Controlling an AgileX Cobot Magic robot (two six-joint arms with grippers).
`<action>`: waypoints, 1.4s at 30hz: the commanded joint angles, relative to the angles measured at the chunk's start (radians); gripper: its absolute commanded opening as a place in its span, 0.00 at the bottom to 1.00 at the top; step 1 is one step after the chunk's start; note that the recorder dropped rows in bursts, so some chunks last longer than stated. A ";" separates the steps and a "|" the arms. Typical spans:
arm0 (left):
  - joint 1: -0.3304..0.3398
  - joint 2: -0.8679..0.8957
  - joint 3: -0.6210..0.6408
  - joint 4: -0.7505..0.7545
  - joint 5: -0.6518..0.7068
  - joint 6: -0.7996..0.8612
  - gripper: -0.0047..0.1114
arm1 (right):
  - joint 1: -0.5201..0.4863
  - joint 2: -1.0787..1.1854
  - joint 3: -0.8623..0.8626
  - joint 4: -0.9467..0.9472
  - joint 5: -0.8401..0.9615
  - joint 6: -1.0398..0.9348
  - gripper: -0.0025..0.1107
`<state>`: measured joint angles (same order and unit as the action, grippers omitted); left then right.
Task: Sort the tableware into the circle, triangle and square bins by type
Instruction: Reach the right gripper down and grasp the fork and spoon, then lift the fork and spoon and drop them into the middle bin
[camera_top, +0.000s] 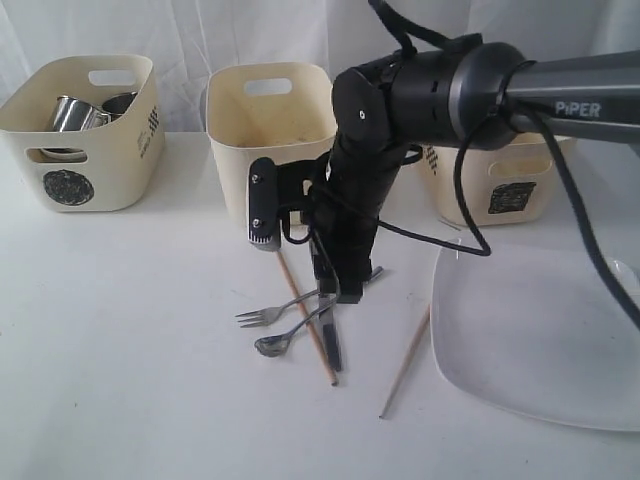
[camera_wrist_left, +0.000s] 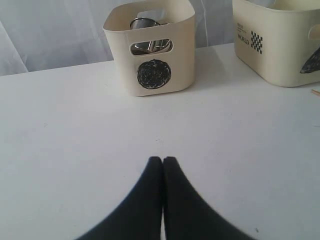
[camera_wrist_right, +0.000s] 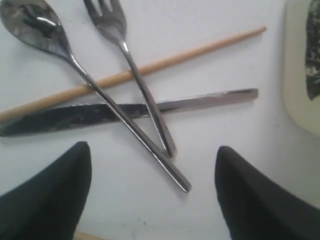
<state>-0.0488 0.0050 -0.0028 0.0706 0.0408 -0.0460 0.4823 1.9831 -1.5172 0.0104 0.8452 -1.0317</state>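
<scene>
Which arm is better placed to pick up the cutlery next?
Right. The right gripper is open directly over the crossed fork, spoon and knife. The left gripper is shut over the table facing the circle bin, away from the cutlery.

Black arm (camera_top: 400, 100) with grey PiPER-marked link (camera_top: 580, 88), looping black cable (camera_top: 458, 185), black tapered tool fingers (camera_wrist_right: 50, 200).

in the exterior view the right arm (camera_top: 430, 90) hides the middle tub (camera_top: 270, 120)'s mark; the edge cuts off the white plate (camera_top: 530, 340).
</scene>
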 joint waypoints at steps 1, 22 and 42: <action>0.001 -0.005 0.003 -0.008 -0.003 -0.002 0.04 | -0.013 0.047 -0.028 0.086 0.056 -0.117 0.60; 0.001 -0.005 0.003 -0.008 0.033 0.001 0.04 | -0.029 0.218 -0.112 0.166 0.020 -0.250 0.60; 0.001 -0.005 0.003 -0.006 0.087 0.001 0.04 | -0.035 0.266 -0.126 0.243 0.093 -0.058 0.26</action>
<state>-0.0488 0.0050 -0.0028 0.0706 0.1215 -0.0460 0.4522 2.2249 -1.6443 0.2504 0.9299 -1.1250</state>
